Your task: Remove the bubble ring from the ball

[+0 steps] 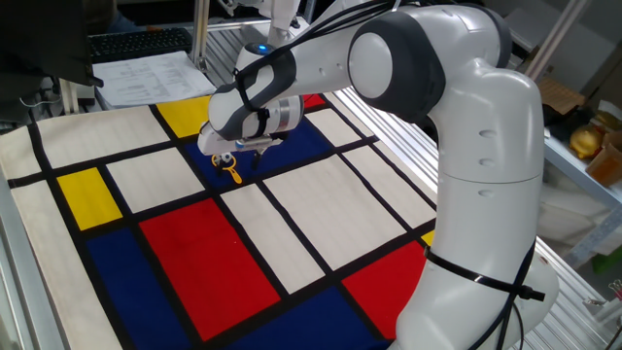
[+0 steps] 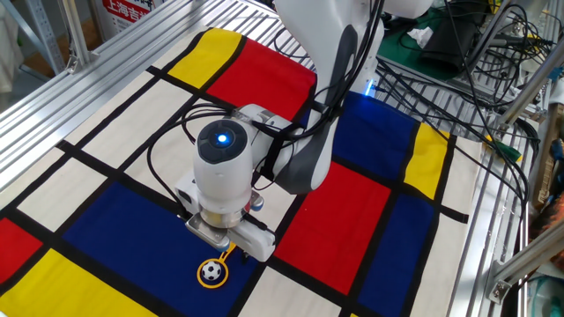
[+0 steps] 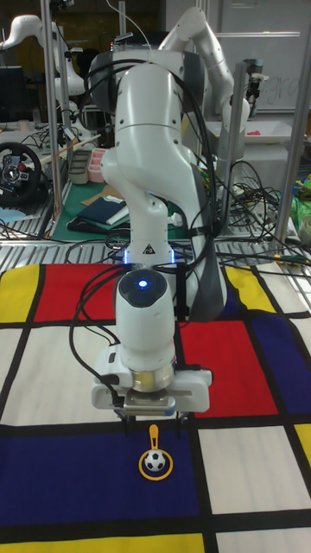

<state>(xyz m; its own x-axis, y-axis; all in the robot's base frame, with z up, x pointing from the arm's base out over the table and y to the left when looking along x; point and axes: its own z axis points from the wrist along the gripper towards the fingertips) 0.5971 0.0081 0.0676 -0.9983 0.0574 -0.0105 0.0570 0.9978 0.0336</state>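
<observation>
The ball (image 3: 155, 462), white with black patches, lies on a blue rectangle of the mat. The yellow-orange bubble ring (image 3: 141, 469) lies flat around it, its handle (image 3: 154, 433) pointing toward the arm. My gripper (image 3: 154, 422) hangs low over the handle's end, open, with one dark finger on each side and nothing held. From the other side, the ball (image 2: 210, 271) sits just in front of the gripper (image 2: 231, 252), and the ring's handle (image 2: 226, 255) runs under it. In the remaining fixed view the ball (image 1: 224, 158) and handle (image 1: 235, 176) show just under the gripper (image 1: 240, 158).
The mat (image 2: 352, 202) of red, blue, yellow and white rectangles covers the table. Metal rails (image 2: 493, 220) edge it, with cables and clutter beyond. The arm's big white links (image 1: 466, 146) rise over the mat's right side.
</observation>
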